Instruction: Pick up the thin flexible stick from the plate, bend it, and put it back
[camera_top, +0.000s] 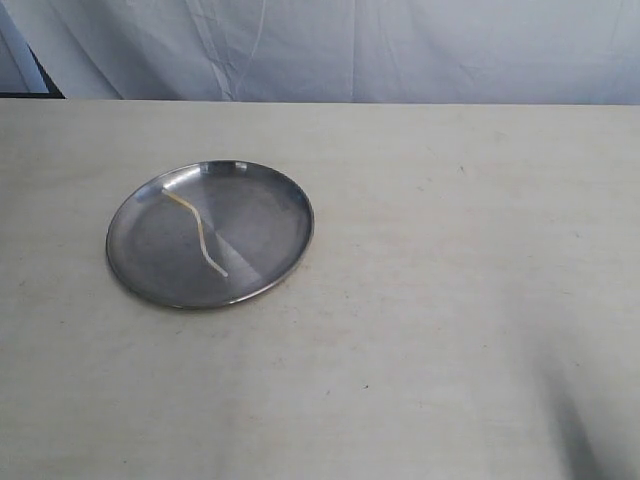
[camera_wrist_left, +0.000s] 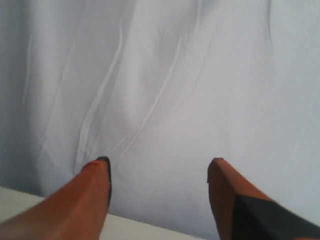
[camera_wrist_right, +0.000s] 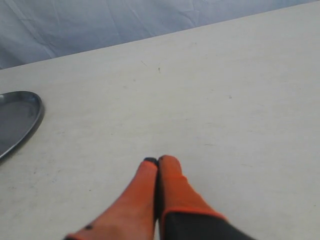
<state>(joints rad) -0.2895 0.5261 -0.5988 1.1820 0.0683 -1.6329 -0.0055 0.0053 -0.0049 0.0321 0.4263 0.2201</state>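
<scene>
A round silver metal plate (camera_top: 255, 190) lies on the table, left of centre in the exterior view. On it rests the thin flexible stick (camera_top: 201, 234), pale cream and kinked into a wavy line. Neither gripper shows in the exterior view. My left gripper (camera_wrist_left: 159, 162) is open, its orange fingers wide apart and pointing at the white cloth backdrop, with nothing between them. My right gripper (camera_wrist_right: 158, 160) is shut with its orange fingers pressed together over bare table, holding nothing. The plate's rim (camera_wrist_right: 31, 125) shows at the edge of the right wrist view, well away from the fingertips.
A pale wooden table (camera_top: 450, 300) fills the exterior view. A creased white cloth backdrop (camera_top: 350, 45) hangs behind the table's far edge. A dark shadow (camera_top: 590, 430) falls on the near right corner.
</scene>
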